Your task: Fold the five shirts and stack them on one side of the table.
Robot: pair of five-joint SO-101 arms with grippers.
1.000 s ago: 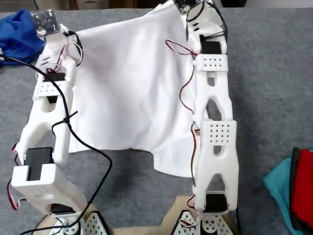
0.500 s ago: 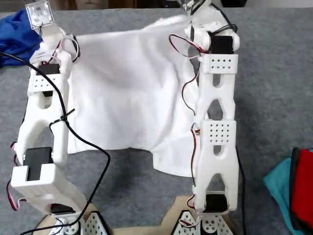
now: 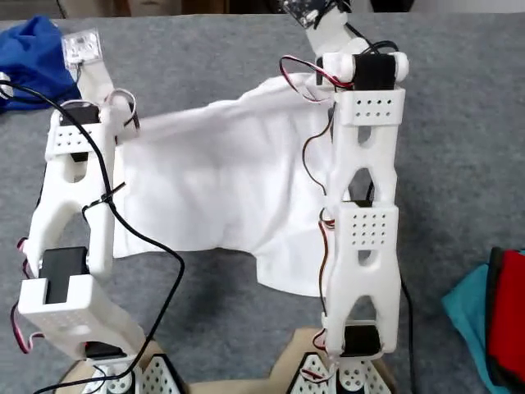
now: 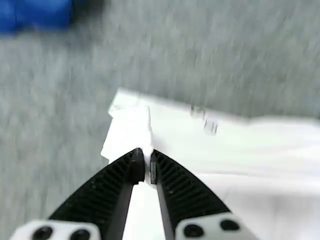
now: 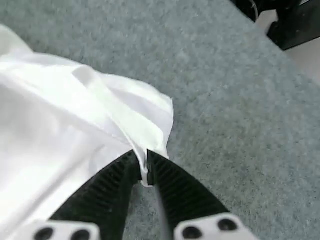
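Now one shirt (image 3: pixel 221 180) gripped, left claw (image 4: pixel 144 162), right claw (image 5: pixel 143 162)

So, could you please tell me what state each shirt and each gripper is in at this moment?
white shirt: spread on the table, not yet folded, far edge pinched at both corners.
left gripper: shut on one far corner of the white shirt.
right gripper: shut on the other far corner.
blue shirt: crumpled in a heap, unfolded.
red cloth and teal cloth: lying together at the table's edge; cannot tell whether they are folded.
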